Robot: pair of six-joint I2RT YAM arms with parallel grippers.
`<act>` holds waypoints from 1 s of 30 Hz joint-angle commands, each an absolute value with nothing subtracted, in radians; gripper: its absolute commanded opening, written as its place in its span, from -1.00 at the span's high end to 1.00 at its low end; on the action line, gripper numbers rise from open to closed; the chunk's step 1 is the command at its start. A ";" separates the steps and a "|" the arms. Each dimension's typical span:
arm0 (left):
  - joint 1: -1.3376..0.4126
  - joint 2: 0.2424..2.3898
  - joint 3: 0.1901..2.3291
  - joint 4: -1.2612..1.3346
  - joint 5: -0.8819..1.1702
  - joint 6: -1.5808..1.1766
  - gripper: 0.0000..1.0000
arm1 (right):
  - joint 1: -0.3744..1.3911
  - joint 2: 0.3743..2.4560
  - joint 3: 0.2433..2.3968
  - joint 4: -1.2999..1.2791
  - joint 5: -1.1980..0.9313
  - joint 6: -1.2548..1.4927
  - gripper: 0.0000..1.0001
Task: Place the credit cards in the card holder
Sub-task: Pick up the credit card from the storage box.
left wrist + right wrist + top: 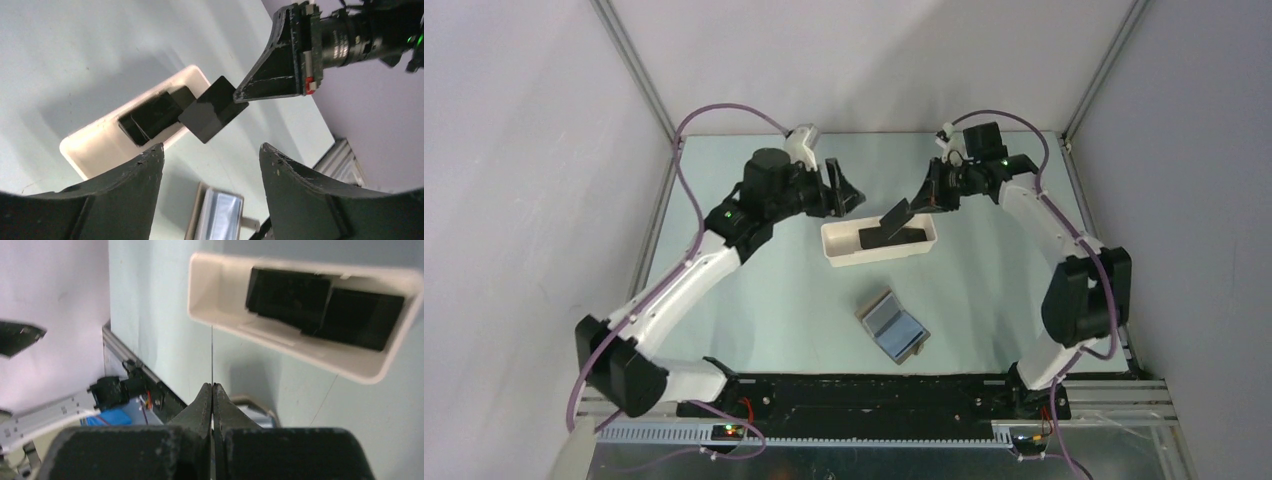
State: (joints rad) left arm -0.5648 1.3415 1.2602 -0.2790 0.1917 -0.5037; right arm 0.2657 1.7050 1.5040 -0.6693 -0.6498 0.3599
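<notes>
My right gripper (921,200) is shut on one corner of a black credit card (894,217), which hangs tilted above the white tray (832,250). In the right wrist view that card (212,355) shows edge-on as a thin line rising from the closed gripper (212,386). More black credit cards (152,115) lie in the tray (95,145). My left gripper (211,150) is open and empty, just short of the held card (212,109). The card holder (892,327) lies unfolded on the table nearer the arm bases, silvery-blue inside up.
The tray stands mid-table between the two grippers. Grey enclosure walls and metal frame posts (639,70) border the table on three sides. A black rail (874,390) runs along the near edge by the arm bases.
</notes>
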 commanded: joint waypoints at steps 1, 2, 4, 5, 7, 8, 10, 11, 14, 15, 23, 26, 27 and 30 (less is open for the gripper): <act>-0.558 1.223 1.158 -0.291 0.407 -0.356 -0.51 | 0.339 1.531 1.428 -0.794 -0.707 0.255 1.00; -0.558 1.186 1.135 -0.290 0.445 -0.346 -0.54 | 0.353 1.479 1.390 -0.808 -0.713 0.249 1.00; -0.558 1.142 1.099 -0.290 0.587 -0.328 -0.54 | 0.401 1.404 1.344 -0.836 -0.736 0.228 1.00; -0.558 1.130 1.088 -0.291 0.618 -0.326 -0.54 | 0.440 1.381 1.330 -0.844 -0.744 0.217 1.00; -0.559 1.105 1.054 -0.291 0.715 -0.329 -0.52 | 0.501 1.309 1.295 -0.867 -0.751 0.206 1.00; -0.561 1.097 1.032 -0.291 0.777 -0.330 -0.51 | 0.520 1.269 1.271 -0.862 -0.755 0.212 1.00; -0.569 1.094 1.001 -0.291 0.874 -0.337 -0.49 | 0.564 1.227 1.247 -0.849 -0.798 0.218 1.00; -0.573 1.099 0.994 -0.291 0.904 -0.344 -0.48 | 0.585 1.219 1.243 -0.845 -0.828 0.219 1.00; -0.620 1.107 0.971 -0.289 1.009 -0.361 -0.46 | 0.609 1.201 1.235 -0.839 -0.857 0.220 1.00; -0.634 1.110 0.969 -0.288 1.018 -0.366 -0.46 | 0.614 1.199 1.236 -0.835 -0.872 0.221 1.00; -0.743 1.140 1.002 -0.283 1.052 -0.406 -0.29 | 0.616 1.203 1.236 -0.773 -0.928 0.258 1.00; -0.767 1.171 1.013 -0.282 1.059 -0.417 -0.11 | 0.617 1.203 1.236 -0.765 -0.950 0.263 1.00; -0.770 1.175 1.014 -0.282 1.054 -0.418 0.05 | 0.616 1.203 1.236 -0.762 -0.951 0.266 1.00; -0.770 1.186 1.015 -0.282 1.029 -0.421 0.47 | 0.615 1.204 1.236 -0.769 -0.933 0.264 1.00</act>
